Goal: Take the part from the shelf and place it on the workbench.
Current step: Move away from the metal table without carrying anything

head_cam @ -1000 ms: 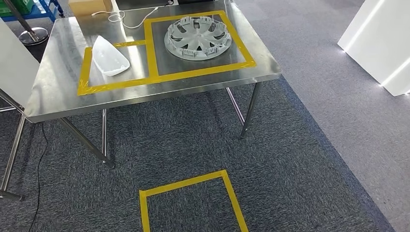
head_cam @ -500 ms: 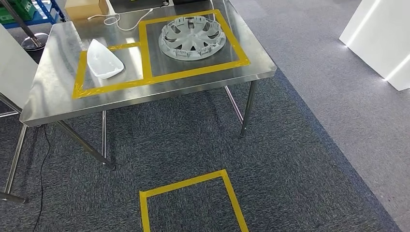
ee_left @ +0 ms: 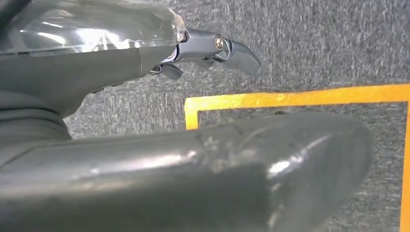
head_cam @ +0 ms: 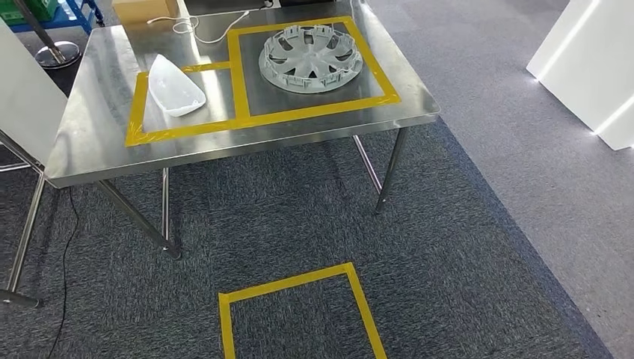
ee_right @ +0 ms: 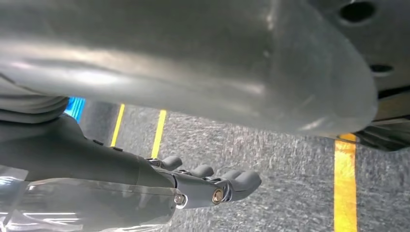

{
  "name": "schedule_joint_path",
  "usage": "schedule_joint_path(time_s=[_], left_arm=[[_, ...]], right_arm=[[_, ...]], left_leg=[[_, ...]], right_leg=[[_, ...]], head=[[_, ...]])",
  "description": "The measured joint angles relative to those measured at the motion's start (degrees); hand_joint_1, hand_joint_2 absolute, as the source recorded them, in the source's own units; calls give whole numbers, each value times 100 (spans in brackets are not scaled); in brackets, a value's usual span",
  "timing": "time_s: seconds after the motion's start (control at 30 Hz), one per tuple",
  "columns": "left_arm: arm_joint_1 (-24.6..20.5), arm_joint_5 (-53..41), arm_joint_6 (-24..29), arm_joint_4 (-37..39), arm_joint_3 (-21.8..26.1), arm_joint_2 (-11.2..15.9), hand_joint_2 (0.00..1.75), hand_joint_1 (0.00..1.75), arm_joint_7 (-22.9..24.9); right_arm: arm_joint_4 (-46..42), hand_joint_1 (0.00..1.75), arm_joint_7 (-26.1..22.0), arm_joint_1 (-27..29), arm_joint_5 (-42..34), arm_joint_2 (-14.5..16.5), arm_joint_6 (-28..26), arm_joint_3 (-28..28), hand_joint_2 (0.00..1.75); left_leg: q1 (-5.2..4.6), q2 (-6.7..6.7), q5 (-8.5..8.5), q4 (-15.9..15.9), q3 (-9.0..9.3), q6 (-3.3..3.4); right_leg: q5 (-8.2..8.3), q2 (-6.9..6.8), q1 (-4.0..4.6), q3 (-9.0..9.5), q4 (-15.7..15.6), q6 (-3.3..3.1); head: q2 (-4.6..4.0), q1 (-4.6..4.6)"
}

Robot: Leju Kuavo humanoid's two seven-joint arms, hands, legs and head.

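Looking down from the head view: steel workbench (head_cam: 97,149) on thin metal legs, standing on dark grey carpet (head_cam: 299,217). Marked on its top in yellow tape (head_cam: 239,82), two adjoining rectangles, small at left, large at right. Lying flat inside the large right one, a grey wheel cover (head_cam: 311,58), spokes and rim clips showing. Resting inside the small left one, a white pointed part (head_cam: 174,86), hollow side up, tip toward the far edge. Trailing over the far side of the bench, a white cable (head_cam: 209,30) beside a cardboard box (head_cam: 146,9). Taped on the carpet near the camera, a yellow square outline (head_cam: 299,283), open toward the near edge. Rising at far right, white panels (head_cam: 591,67) with bright light strips; paler grey flooring (head_cam: 508,112) running along the right. Standing at left, a white board (head_cam: 22,105); beyond it, a blue rack with a green bin at the far left corner. No readable writing, brand or label anywhere. From the left wrist view: left hand (ee_left: 212,48) hanging over the carpet and a corner of yellow tape, dark fingers (ee_left: 237,53) loosely extended, nothing grasped. From the right wrist view: right hand (ee_right: 208,186) likewise hanging above carpet crossed by yellow lines, fingers (ee_right: 241,181) slightly curled, side by side, released and empty.
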Motion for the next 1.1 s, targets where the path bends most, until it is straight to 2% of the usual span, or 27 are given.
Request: schedule_joint_path(time_s=[0.03, 0.1, 0.13, 0.2, 0.27, 0.3, 0.4, 0.43, 0.47, 0.5, 0.53, 0.6, 0.63, 0.67, 0.73, 0.77, 0.8, 0.87, 0.9, 0.93, 0.97, 1.0, 1.07, 1.1], left_arm=[[-4, -2, -4, 0, 0, 0, 0, 0, -2], [-15, 25, -34, 2, 2, -1, 0, 0, -10], [-19, 58, -63, 3, 8, -2, 0, 0, -16], [-24, 135, -120, 4, 35, 0, 0, 0, -29], [-24, 183, -157, 4, 70, 7, 0, 0, -36], [-28, 194, -168, 4, 85, 10, 0, 0, -37], [-39, 211, -183, 6, 119, 10, 0, 0, -38], [-34, 217, -188, 7, 130, 10, 0, 0, -31], [-30, 228, -193, 9, 142, 10, 0, 0, -15], [-27, 244, -198, 10, 156, 13, 0, 0, 11], [-28, 259, -205, 10, 168, 16, 0, 0, 41], [-40, 267, -228, 11, 183, 23, 0, 0, 72], [-43, 260, -249, 11, 185, 25, 0, 0, 67], [-40, 251, -274, 11, 189, 27, 0, 0, 54], [-25, 237, -317, 11, 205, 29, 0, 0, 15], [-18, 230, -333, 13, 217, 29, 0, 0, -4], [-19, 227, -344, 15, 227, 28, 0, 0, -19], [-24, 216, -359, 19, 238, 27, 0, 0, -35], [-25, 209, -361, 20, 242, 28, 0, 0, -38], [-22, 197, -363, 20, 245, 28, 0, 0, -39], [-18, 187, -364, 20, 248, 28, 0, 0, -40], [-15, 178, -367, 20, 252, 26, 0, 0, -39], [-16, 169, -368, 24, 260, 19, 0, 0, -39], [-18, 166, -368, 26, 265, 16, 0, 0, -39]], right_arm=[[0, 0, 8, 5, 17, -1, 4, 5, 0], [0, 0, 16, 4, 50, -4, 7, 15, 0], [0, 0, 18, -2, 63, -5, 8, 19, 0], [0, 0, 19, -19, 86, -8, 8, 27, 0], [0, 0, 17, -26, 103, -9, 7, 38, 0], [0, 0, 16, -24, 108, -10, 6, 45, 0], [0, 0, 15, -5, 113, -10, 7, 60, 0], [0, 0, 15, -3, 118, -9, 7, 62, 0], [0, 0, 13, -4, 130, -9, 8, 67, 0], [0, 0, 10, -6, 145, -9, 9, 77, 0], [0, 0, 5, -8, 161, -9, 10, 92, 0], [0, 0, -11, -10, 188, -10, 10, 128, 0], [0, 0, -21, -12, 196, -10, 8, 142, 0], [0, 0, -32, -19, 202, -11, 7, 154, 0], [0, 0, -52, -37, 208, -14, 4, 170, 0], [0, 0, -63, -40, 208, -18, 3, 177, 0], [0, 0, -72, -34, 203, -23, -3, 181, 0], [0, 0, -62, -18, 170, -31, -32, 186, 0], [0, 0, -38, -14, 146, -31, -49, 186, 0], [0, 0, -10, -14, 127, -31, -63, 186, 0], [0, 0, 12, -13, 115, -33, -72, 185, 0], [0, 0, 26, -12, 105, -36, -79, 185, 0], [0, 0, 33, -12, 96, -45, -87, 185, 0], [0, 0, 35, -14, 93, -48, -90, 184, 0]], left_leg=[[1, -43, -8, 17, 2, -14], [-12, -126, -33, 60, -16, -68], [-17, -156, -40, 72, -29, -101], [-11, -208, -39, 71, -50, -178], [9, -164, -129, 191, -99, -249], [18, -112, -270, 404, -191, -282], [42, 3, -822, 1513, -714, -356], [45, 16, -865, 1728, -820, -367], [45, 30, -789, 1720, -819, -367], [43, 62, -601, 1451, -688, -354], [38, 137, -368, 1023, -474, -328], [0, 330, -86, 283, -117, -244], [-20, 384, -51, 122, -53, -204], [-39, 374, -63, 89, -57, -169], [-30, 256, -18, 35, -50, -101], [-14, 198, 14, -7, -29, -63], [4, 156, 50, -48, -11, -25], [17, 85, 88, -75, -16, 20], [13, 55, 96, -70, -30, 29], [9, 19, 98, -60, -38, 30], [6, -16, 96, -46, -41, 25], [6, -48, 91, -24, -41, 16], [2, -99, 63, 37, -53, -22], [-6, -115, 48, 76, -72, -49]], right_leg=[[206, 58, -3, 214, -425, -15], [431, 161, 2, 546, -1084, -44], [444, 185, 8, 606, -1212, -59], [446, 119, 20, 616, -1244, -111], [467, 37, 12, 628, -1278, -191], [476, -12, 2, 631, -1295, -225], [463, -165, 20, 626, -1296, -270], [457, -217, 26, 630, -1295, -274], [449, -266, 29, 638, -1294, -273], [439, -316, 32, 654, -1293, -268], [427, -368, 36, 677, -1293, -257], [398, -461, 60, 721, -1291, -213], [389, -500, 69, 734, -1290, -185], [385, -545, 73, 745, -1297, -151], [370, -594, 63, 781, -1309, -78], [314, -524, 57, 776, -1259, -48], [187, -395, 52, 710, -1093, -28], [-202, -116, 43, 382, -419, -16], [-373, -55, 42, 177, -22, -15], [-434, -35, 42, 33, 244, -12], [-371, -29, 41, -13, 299, -11], [-197, -28, 38, 52, 124, -14], [236, 3, 32, 383, -640, -36], [372, 26, 36, 508, -950, -57]], head=[[0, 2], [0, 4], [0, 4], [0, 4], [0, -9], [0, -21], [0, -42], [0, -41], [0, -43], [0, -43], [0, -44], [0, -40], [0, -40], [0, -38], [0, -35], [0, -28], [0, -16], [0, 11], [0, 19], [0, 21], [0, 21], [0, 22], [0, 26], [0, 25]])
